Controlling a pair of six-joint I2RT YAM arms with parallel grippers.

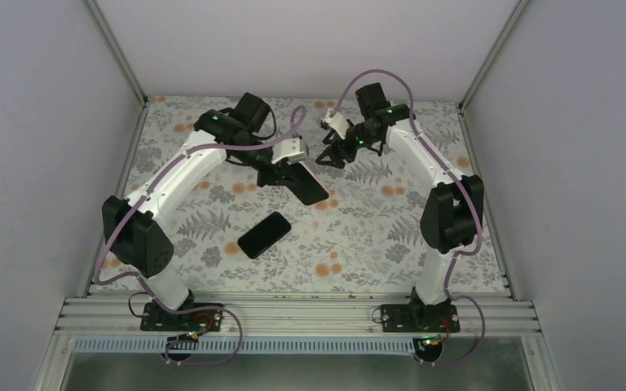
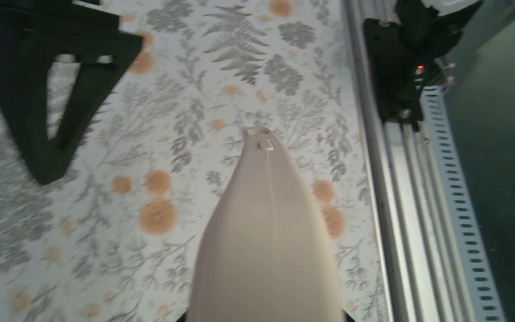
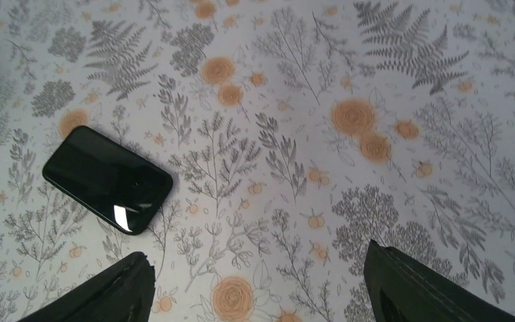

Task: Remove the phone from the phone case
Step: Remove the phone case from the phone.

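The black phone point(image 1: 263, 235) lies flat on the floral table, screen up, apart from both grippers; it also shows in the right wrist view point(image 3: 107, 178). My left gripper point(image 1: 287, 173) is shut on the phone case point(image 1: 308, 185) and holds it above the table, behind the phone. In the left wrist view the case point(image 2: 268, 235) is a pale beige surface that hides my fingers. My right gripper point(image 1: 332, 152) is open and empty, just right of the case; its fingertips point(image 3: 134, 282) stand wide apart above the table, with the gripper's middle point(image 3: 257, 253) over bare cloth.
The metal rail point(image 1: 293, 314) and both arm bases run along the near table edge; the rail point(image 2: 375, 201) and a base point(image 2: 402, 60) show in the left wrist view. White walls close the back and sides. A right gripper finger point(image 2: 60, 87) shows there too.
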